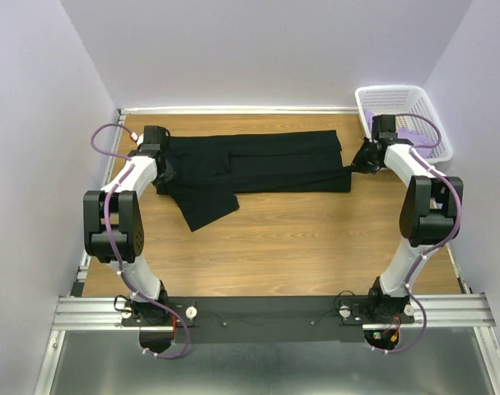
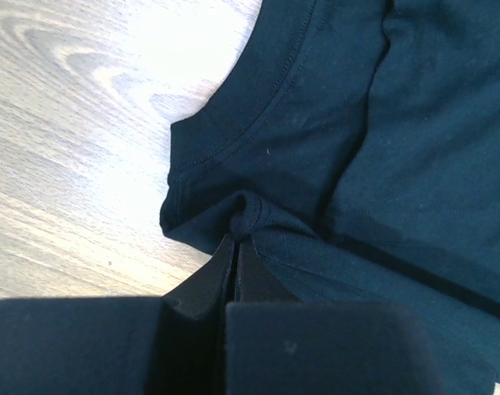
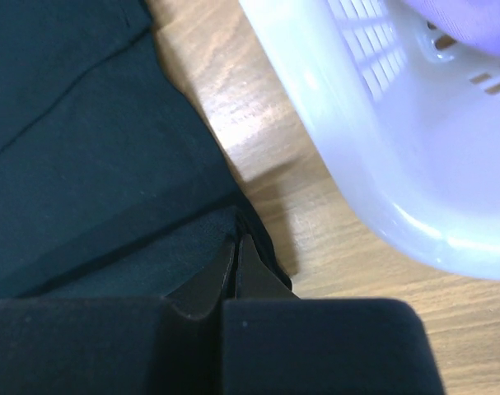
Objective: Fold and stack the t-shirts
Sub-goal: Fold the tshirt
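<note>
The black t-shirt [image 1: 258, 164] lies stretched across the far half of the table, folded lengthwise, with one sleeve [image 1: 207, 210] pointing toward the near side. My left gripper [image 1: 165, 169] is shut on its left end; the left wrist view shows the collar [image 2: 233, 132] and a pinch of cloth at my left gripper [image 2: 235, 239]. My right gripper [image 1: 363, 160] is shut on the shirt's right end, where the black t-shirt [image 3: 85, 164] meets my right gripper [image 3: 235, 239]. A lavender t-shirt [image 1: 408, 130] lies in the basket, partly hidden by my right arm.
A white lattice basket [image 1: 402, 99] stands at the far right corner, its wall [image 3: 381, 164] close to my right gripper. Lavender walls enclose the table on three sides. A black rail with both arm bases [image 1: 258, 317] runs along the near edge.
</note>
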Motion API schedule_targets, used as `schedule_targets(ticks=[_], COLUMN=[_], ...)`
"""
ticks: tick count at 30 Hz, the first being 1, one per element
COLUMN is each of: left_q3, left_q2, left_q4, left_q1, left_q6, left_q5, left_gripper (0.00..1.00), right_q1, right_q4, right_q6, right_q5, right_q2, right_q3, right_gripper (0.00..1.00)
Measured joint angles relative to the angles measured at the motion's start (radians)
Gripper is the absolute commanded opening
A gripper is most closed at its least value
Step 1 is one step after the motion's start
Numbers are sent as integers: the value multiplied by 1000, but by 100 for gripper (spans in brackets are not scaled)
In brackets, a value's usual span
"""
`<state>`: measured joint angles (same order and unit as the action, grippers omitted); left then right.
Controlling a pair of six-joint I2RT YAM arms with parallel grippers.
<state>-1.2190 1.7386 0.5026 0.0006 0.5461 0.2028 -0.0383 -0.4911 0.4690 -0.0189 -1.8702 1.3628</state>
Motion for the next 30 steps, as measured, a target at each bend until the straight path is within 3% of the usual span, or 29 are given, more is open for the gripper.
schedule_targets(ticks=[11,30], left_q3=[0,0], left_q2=[56,54], left_q4=[-10,-42], left_q1=[0,0], left_q6=[0,4], left_q5=[14,51], left_gripper=[0,0], right_q1=[0,21], right_q4=[1,7], right_q6=[-3,-17], right_q5=[-5,-5], right_q2=[-87,-92], right_q3=[21,72], right_gripper=[1,0])
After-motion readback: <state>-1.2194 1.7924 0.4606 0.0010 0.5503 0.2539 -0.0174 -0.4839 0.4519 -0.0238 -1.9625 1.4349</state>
